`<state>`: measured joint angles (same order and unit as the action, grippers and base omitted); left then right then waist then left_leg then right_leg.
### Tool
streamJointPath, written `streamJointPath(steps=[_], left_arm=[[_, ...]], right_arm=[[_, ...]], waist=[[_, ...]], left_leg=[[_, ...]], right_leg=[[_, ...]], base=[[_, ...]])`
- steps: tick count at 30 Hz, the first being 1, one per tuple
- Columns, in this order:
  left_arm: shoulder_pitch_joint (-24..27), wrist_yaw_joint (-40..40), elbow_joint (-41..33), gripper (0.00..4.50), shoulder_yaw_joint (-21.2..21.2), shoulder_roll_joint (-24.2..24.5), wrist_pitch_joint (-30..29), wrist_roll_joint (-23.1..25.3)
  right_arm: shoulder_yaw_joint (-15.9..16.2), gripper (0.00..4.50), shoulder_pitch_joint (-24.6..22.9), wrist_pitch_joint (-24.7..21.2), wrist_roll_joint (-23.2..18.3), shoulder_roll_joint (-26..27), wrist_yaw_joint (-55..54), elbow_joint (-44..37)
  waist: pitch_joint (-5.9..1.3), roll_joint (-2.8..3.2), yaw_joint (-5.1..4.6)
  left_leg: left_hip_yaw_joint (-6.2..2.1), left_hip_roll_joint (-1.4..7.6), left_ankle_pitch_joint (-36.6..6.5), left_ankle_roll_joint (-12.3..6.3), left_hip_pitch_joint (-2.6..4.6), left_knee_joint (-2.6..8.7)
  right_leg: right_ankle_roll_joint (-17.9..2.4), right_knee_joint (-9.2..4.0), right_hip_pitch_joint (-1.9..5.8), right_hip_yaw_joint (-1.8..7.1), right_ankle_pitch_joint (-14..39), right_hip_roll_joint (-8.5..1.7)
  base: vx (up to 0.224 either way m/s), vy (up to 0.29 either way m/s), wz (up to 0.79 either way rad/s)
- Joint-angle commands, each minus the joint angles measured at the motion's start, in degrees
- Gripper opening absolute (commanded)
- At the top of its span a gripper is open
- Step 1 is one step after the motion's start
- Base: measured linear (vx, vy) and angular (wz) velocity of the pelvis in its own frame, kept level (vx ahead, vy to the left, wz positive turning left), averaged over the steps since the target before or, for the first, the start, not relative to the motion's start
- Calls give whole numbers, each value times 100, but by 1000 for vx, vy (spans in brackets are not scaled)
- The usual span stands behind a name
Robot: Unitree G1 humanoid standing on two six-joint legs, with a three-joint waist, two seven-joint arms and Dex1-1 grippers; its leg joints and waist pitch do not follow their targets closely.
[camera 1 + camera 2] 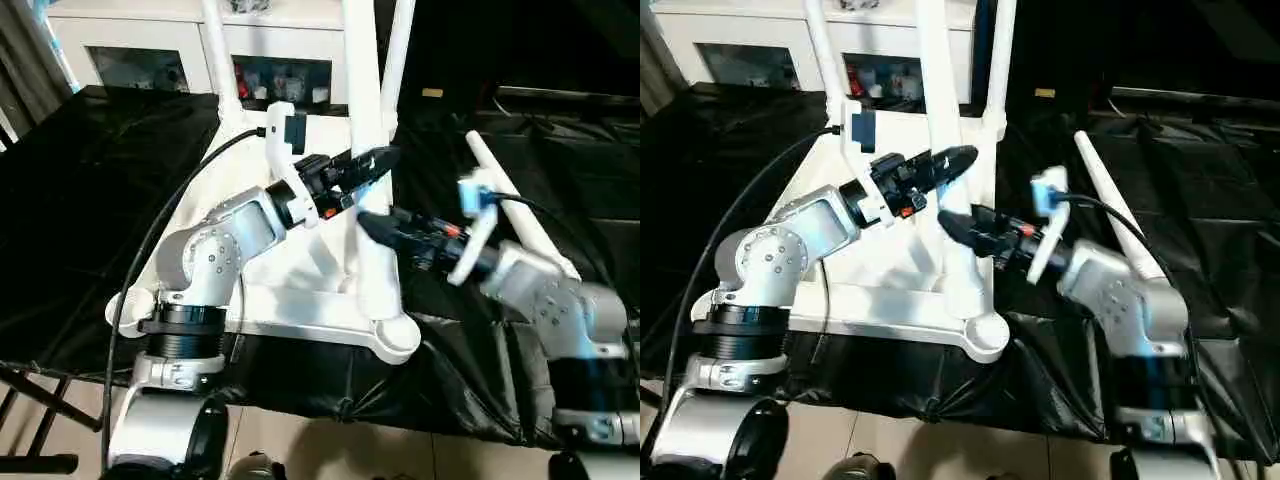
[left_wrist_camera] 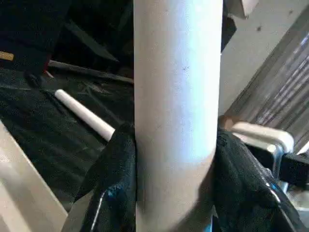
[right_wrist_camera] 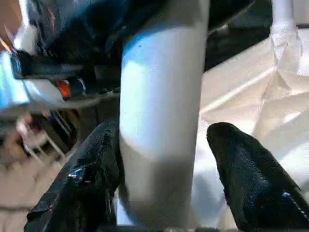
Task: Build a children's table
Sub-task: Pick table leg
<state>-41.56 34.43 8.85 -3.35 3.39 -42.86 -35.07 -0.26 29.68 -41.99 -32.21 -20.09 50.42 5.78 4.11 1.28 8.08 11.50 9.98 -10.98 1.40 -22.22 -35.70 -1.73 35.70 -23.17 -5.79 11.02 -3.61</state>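
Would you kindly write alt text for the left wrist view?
A white table leg stands upright, clasped on both sides by the left gripper's black fingers. Behind it, another white leg lies on black sheeting.

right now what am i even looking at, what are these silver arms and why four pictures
A humanoid robot is putting together a children's table. The two wide pictures come from the two eyes of a camera on its head, looking down over its silver forearms. The two close-ups come from cameras on each wrist, looking along that gripper's two black fingers.

On the black-covered surface the white table top lies upside down, with three legs standing up from its corners. A fourth leg lies loose on the black cover to the right.

The left gripper is closed around the near upright leg; its wrist picture shows both fingers against the tube. The right gripper is lower on the same leg, with one finger standing clear, so it appears open.

A white cabinet stands behind.
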Motion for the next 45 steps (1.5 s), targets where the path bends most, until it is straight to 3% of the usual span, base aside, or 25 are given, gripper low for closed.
streamJointPath(steps=[1, 7, 18, 30, 39, 41, 45], left_arm=[[-210, 236, -88, 182, 149, 21, 118, 29], [-230, 529, -91, 182, 407, 188, 280, 198], [-275, 828, -55, 182, 627, 393, 401, 339], [-268, 950, -100, 182, 718, 450, 374, 354], [-274, 852, -64, 182, 722, 471, 470, 471], [-270, 917, -57, 252, 720, 464, 525, 453], [-253, 943, -105, 272, 550, 377, 742, 339]], right_arm=[[211, 313, -11, -76, 315, -130, -47, 127], [615, 313, 24, -236, 487, -345, 121, 210], [796, 313, 5, -342, 496, -519, 321, 183], [874, 211, -94, -531, 356, -533, 508, 79], [849, 195, -83, -525, 368, -496, 460, 166], [799, 195, -92, -483, 354, -443, 409, 180], [659, 194, -107, -226, 408, -265, 192, 248]], waist=[[-502, -134, -20], [-498, -161, -18], [-507, -161, -17], [-508, -171, -15], [-516, -177, -12], [-518, -172, -7], [-514, -163, -13]], left_leg=[[-197, 351, -152, -273, 90, 362], [-197, 352, -169, -319, 85, 356], [-197, 359, -144, -338, 89, 346], [-197, 356, -151, -333, 84, 340], [-197, 355, -111, -347, 81, 334], [-198, 355, -108, -344, 84, 334], [-198, 354, -145, -317, 85, 337]], right_leg=[[-665, -458, 340, 395, 1145, -572], [-726, -452, 346, 395, 1132, -579], [-790, -430, 346, 397, 1059, -578], [-833, -422, 352, 394, 1046, -578], [-826, -416, 353, 393, 999, -576], [-823, -415, 351, 393, 1016, -581], [-830, -432, 346, 389, 1062, -581]], base=[[0, 0, 0], [0, 0, 0], [0, 0, 0], [0, 0, 0], [0, 0, 0], [0, 0, 0], [0, 0, 0]])
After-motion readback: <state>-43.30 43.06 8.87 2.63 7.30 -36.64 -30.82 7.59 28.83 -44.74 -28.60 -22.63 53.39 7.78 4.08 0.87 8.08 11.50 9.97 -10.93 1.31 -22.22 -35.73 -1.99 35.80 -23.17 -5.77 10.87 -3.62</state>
